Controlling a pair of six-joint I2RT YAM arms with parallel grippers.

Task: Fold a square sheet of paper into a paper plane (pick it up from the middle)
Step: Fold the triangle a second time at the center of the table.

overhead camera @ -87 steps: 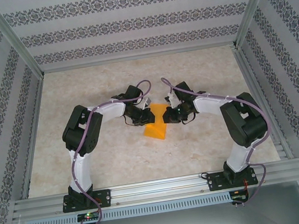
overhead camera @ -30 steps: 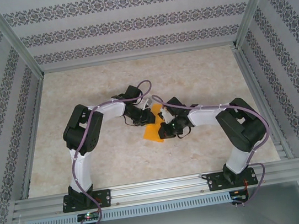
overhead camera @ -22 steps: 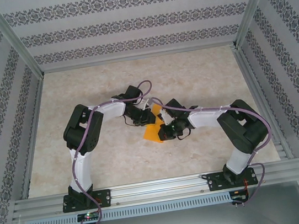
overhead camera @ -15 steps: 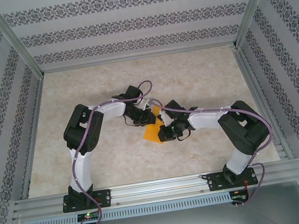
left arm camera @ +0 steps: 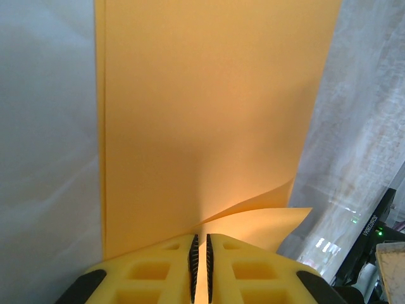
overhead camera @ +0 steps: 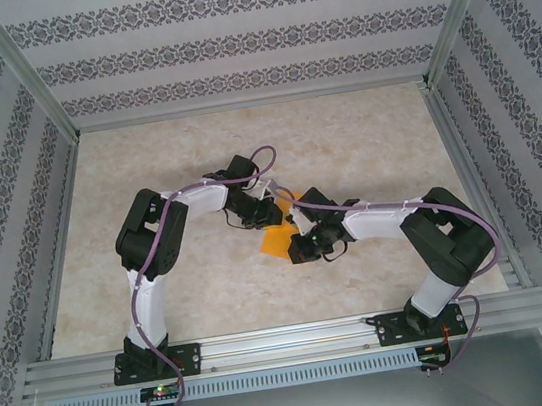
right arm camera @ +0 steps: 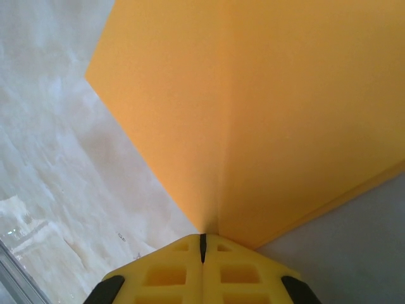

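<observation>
Moved nearer, my right claw [overhead camera: 298, 251] clamps the sheet, and the farther left claw [overhead camera: 263, 213] is part open on it.

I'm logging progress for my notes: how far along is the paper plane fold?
Done: the sheet is doubled over, with one layer peeking from under the other. In hand: the left gripper is part open on it and the right gripper is shut on it. Left: nose and wing folds; there is no pointed wedge yet.
</observation>
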